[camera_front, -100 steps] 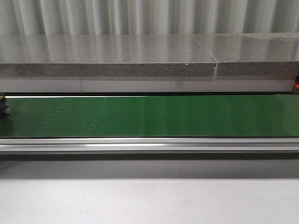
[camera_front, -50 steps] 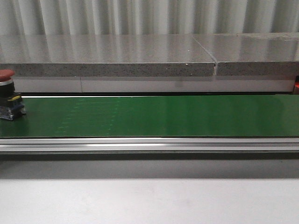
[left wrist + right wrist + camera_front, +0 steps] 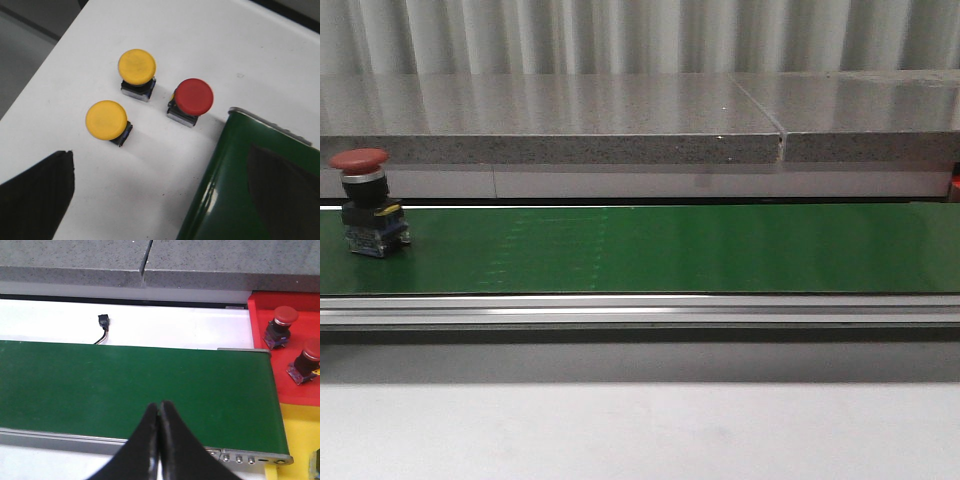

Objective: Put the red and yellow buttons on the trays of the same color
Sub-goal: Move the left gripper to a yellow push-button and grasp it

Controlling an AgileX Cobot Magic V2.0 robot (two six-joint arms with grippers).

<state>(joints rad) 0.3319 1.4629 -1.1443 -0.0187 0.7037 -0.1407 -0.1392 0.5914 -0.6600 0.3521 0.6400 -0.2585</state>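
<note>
Standing mushroom-capped red button (image 3: 368,203), glossy green belt (image 3: 670,248)

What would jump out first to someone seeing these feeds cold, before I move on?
The long green conveyor belt fills the front view, with a single red button standing upright at its far left end. In the left wrist view, two yellow buttons and another red one stand on a white surface beside the belt's end. In the right wrist view, the right gripper is shut over the belt, and two red buttons already stand on the red tray.
</note>
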